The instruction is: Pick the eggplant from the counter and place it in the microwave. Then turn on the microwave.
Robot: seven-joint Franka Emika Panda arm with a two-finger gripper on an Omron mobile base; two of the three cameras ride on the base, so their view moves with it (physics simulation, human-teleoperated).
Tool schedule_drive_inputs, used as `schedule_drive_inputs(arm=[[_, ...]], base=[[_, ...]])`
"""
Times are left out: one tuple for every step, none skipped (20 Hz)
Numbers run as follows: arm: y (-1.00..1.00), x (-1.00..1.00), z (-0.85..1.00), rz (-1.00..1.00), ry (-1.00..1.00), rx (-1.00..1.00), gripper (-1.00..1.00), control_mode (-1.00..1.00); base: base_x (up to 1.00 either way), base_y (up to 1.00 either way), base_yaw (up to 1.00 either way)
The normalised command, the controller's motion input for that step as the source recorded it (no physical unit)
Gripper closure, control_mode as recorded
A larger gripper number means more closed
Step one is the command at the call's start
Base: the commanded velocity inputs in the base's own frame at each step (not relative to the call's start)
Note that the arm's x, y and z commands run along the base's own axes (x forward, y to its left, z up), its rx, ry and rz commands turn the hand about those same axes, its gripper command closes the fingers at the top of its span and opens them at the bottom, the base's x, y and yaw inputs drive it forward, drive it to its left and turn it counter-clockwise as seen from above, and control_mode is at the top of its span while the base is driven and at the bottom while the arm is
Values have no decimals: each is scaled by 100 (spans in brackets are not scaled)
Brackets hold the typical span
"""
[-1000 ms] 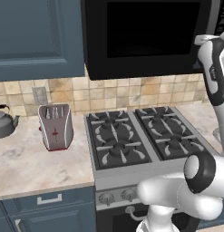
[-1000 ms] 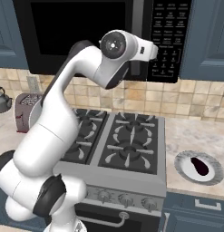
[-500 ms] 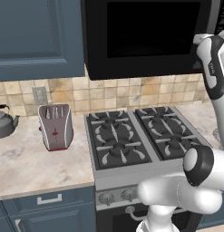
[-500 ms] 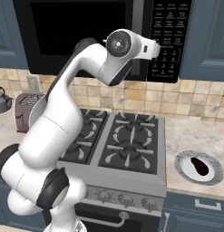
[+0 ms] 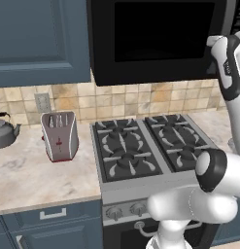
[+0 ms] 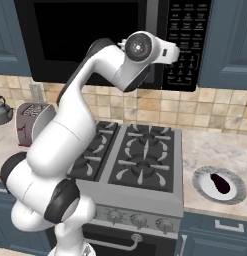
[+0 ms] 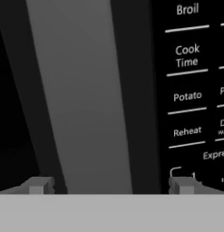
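At the microwave (image 6: 110, 40) handle (image 7: 81, 95), gripper (image 7: 111, 185) wide open, empty, straddling its edges.

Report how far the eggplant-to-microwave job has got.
Done: nothing yet. The eggplant lies on a round plate on the counter right of the stove, and the microwave door looks closed. In hand: the open, empty hand is up close at the microwave's handle, beside the keypad, probably to open the door. Left: open the door, fetch the eggplant, place it inside, close up, start the microwave.
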Motion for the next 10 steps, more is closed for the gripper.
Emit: schedule_drive_inputs(arm=[[-6,14,0,2,0,0,-100,-100],[-6,16,0,2,0,0,-100,-100],[-6,16,0,2,0,0,-100,-100],[-6,17,0,2,0,0,-100,-100],[-7,17,0,2,0,0,-100,-100],[-7,16,0,2,0,0,-100,-100],[-6,16,0,2,0,0,-100,-100],[-5,16,0,2,0,0,-100,-100],[-5,16,0,2,0,0,-100,-100],[-5,15,0,2,0,0,-100,-100]], base=[[0,0,0],[0,0,0],[0,0,0],[0,0,0],[0,0,0],[0,0,0],[0,0,0],[0,0,0],[0,0,0],[0,0,0]])
